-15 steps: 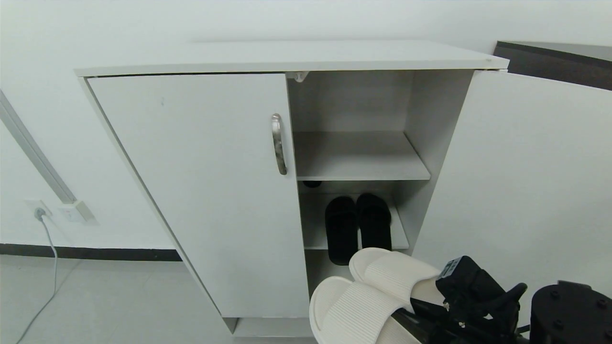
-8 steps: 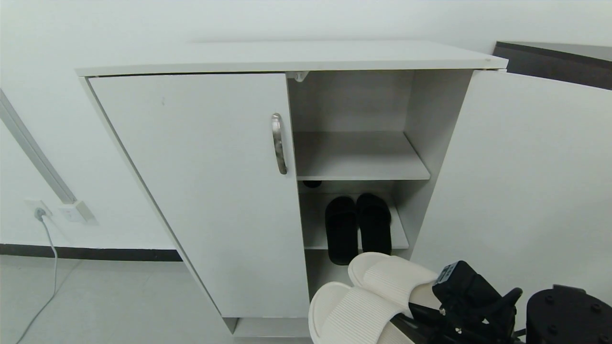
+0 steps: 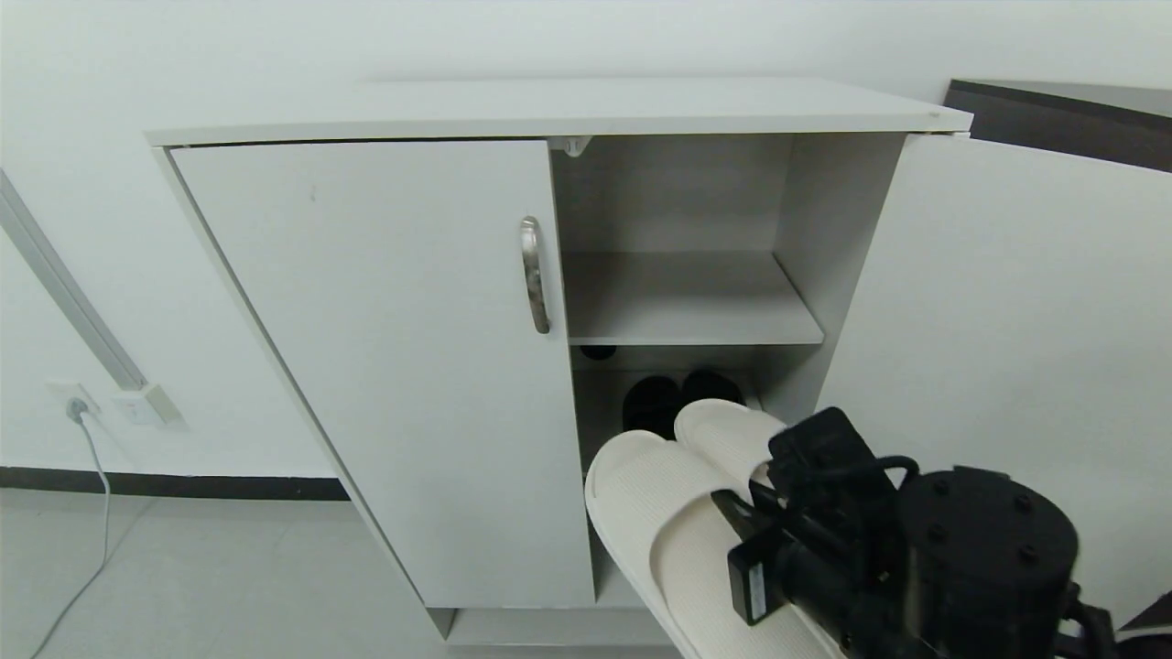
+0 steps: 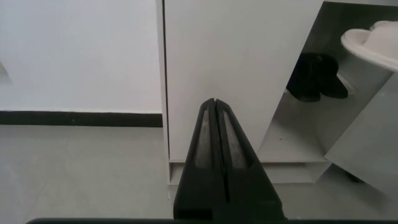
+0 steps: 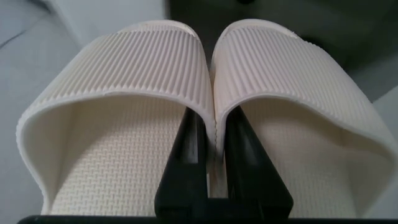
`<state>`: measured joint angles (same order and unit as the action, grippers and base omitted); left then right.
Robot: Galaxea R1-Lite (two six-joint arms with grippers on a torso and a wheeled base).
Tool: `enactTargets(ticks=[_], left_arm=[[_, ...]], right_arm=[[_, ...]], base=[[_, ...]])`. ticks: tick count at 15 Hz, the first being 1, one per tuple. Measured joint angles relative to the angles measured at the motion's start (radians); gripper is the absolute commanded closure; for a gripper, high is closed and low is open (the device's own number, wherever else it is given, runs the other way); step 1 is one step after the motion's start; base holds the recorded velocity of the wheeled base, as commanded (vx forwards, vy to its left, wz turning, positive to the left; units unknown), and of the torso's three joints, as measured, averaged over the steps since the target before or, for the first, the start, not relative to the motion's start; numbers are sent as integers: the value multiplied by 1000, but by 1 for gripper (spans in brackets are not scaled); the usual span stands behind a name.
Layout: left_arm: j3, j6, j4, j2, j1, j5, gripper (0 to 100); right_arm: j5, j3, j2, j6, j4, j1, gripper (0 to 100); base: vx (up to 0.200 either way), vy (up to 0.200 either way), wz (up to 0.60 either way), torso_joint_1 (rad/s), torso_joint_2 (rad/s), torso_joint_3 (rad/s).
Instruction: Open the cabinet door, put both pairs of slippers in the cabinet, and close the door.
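You had the cabinet [image 3: 549, 105] against the wall. Its left door [image 3: 385, 366] was shut and its right door [image 3: 1007, 348] swung wide open. In the open half, the upper shelf [image 3: 687, 307] sat above the black slippers [image 3: 655, 403], which were on the cabinet's lower shelf, partly hidden.

The white slippers [image 3: 678, 513] hung side by side in front of the cabinet's open half, toes toward the inside. I couldn't tell if the toes had crossed the front edge.

The right gripper [image 5: 210, 143] was clamped on them, one finger inside each slipper, pinching the two inner walls together. The left gripper [image 4: 214, 106] was low in front of the cabinet's shut door, fingers pressed together, holding nothing.

There was a metal handle [image 3: 535, 275] at the shut door's inner edge, and a wall socket [image 3: 75, 405] left of the cabinet. A pale patch [image 3: 749, 578] showed on the right wrist housing, any print too small to read.
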<state>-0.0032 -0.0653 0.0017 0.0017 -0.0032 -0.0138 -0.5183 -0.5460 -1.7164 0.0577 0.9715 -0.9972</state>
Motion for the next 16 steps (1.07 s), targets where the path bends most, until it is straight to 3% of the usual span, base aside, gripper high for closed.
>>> enactTargets(ticks=[7,10,16], left_arm=[[0,0,0,0,0,0,100],[0,0,0,0,0,0,100],[0,-1,0,0,0,0,100]], right_arm=[[-233,-437,-32,154,-586,-7,100],[-266,-537,-11,151,-619,-19,100],[-304,-615,-32,131,-625,17,100]], base=[[0,0,0,0,0,0],[0,0,0,0,0,0],[0,0,0,0,0,0]])
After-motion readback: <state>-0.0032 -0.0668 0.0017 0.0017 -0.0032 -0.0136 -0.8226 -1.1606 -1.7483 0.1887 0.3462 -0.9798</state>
